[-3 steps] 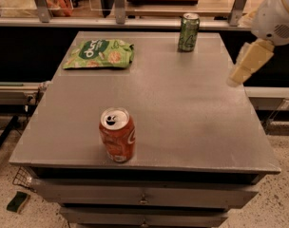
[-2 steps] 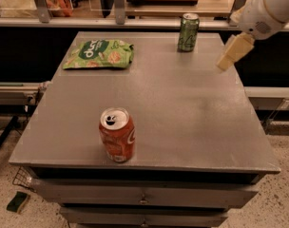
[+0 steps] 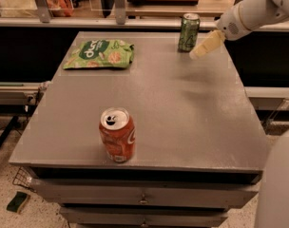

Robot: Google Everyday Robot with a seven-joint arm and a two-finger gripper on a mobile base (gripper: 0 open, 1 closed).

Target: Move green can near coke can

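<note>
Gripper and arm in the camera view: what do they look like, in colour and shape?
The arm is a smooth, rounded white shell with a small dotted grille near the wrist. The gripper, just right of the green can at the far right of the table, is pale cream-yellow and tapers to a blunt tip. No cables or markings show.

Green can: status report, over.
Gripper beside green can, no grip evident. Green can upright at table's far edge, coke can upright near front edge. Snack bag far left, off the line between them.
</note>
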